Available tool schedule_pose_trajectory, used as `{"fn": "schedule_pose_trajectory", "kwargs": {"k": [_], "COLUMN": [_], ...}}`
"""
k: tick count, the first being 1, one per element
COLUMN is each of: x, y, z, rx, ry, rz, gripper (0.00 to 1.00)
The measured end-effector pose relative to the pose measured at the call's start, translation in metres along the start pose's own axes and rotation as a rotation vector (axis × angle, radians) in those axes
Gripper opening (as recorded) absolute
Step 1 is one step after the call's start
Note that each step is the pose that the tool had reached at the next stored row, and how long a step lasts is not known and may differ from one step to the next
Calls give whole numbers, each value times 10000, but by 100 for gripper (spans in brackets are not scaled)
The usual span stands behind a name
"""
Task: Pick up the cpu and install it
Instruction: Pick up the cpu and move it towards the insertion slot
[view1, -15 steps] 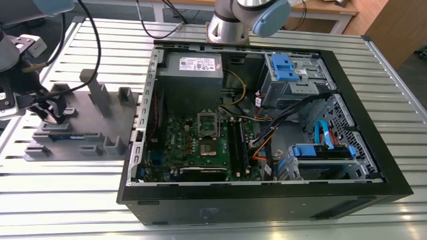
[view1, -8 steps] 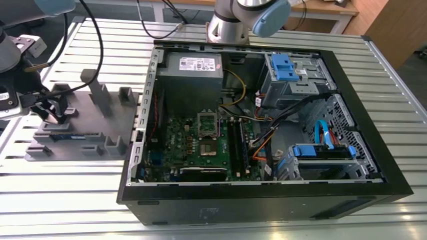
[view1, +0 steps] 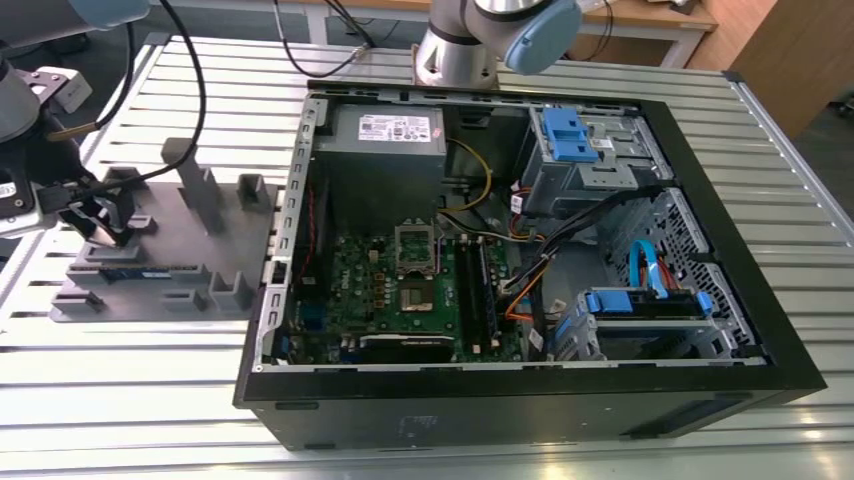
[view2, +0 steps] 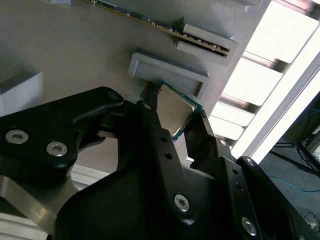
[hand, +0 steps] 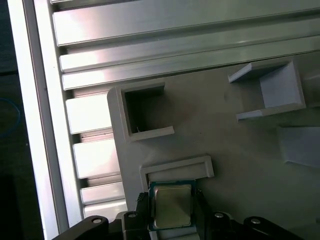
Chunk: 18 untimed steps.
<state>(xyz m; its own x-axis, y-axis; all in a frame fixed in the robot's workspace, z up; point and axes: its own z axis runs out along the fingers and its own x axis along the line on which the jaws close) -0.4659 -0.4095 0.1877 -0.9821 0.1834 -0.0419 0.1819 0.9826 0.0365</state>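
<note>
The gripper (view2: 176, 108) is clamped on the cpu (view2: 173, 113), one black finger (hand: 142, 206) against each of two opposite edges. In both wrist views the cpu's silver top faces the cameras, right beside a raised corner bracket of the grey tray (hand: 225, 130). A memory stick (view2: 150, 22) lies in a tray slot nearby. In the exterior view the tray sits on the slatted metal worktop (view1: 134, 400), left of an open computer case (view1: 534, 405). A white label (view1: 387, 128) inside has print too small to read.
</note>
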Motion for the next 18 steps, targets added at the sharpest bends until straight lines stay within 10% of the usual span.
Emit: {"fn": "schedule_pose_trajectory", "kwargs": {"k": [18], "x": [-49], "y": [1], "z": [23], "rx": [-32], "ry": [-4], "rz": [-513], "gripper": [47]}}
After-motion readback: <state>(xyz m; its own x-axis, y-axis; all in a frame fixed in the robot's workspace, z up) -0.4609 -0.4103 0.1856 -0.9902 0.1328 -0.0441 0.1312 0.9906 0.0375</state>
